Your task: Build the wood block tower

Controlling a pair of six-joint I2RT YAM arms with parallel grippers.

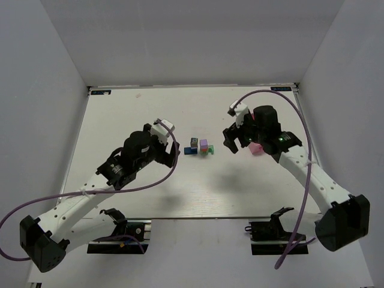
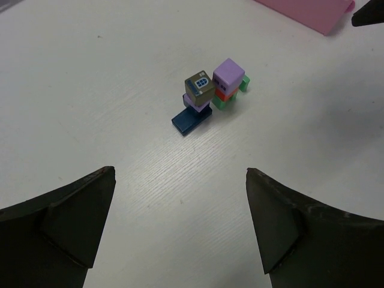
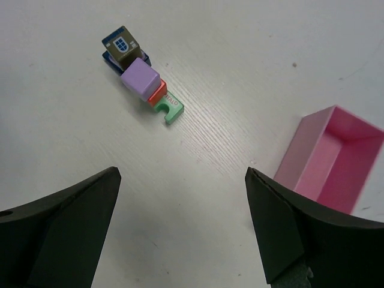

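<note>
The wood block tower (image 1: 200, 147) stands mid-table between my two grippers as two short stacks side by side. In the left wrist view, a dark block with a window print (image 2: 200, 87) sits on a small purple block over a flat blue block (image 2: 189, 119). Beside it a purple cube (image 2: 229, 73) rests on a red-orange block (image 2: 222, 94) and a green block (image 2: 233, 96). My left gripper (image 2: 180, 174) is open and empty, a short way left of the blocks (image 1: 172, 153). My right gripper (image 3: 183, 173) is also open and empty, just right of them (image 1: 230, 143).
An open pink rectangular tray (image 3: 333, 159) lies on the table to the right of the tower, under the right arm (image 1: 256, 147), and shows in the left wrist view's top right corner (image 2: 312, 11). White walls enclose the table on three sides.
</note>
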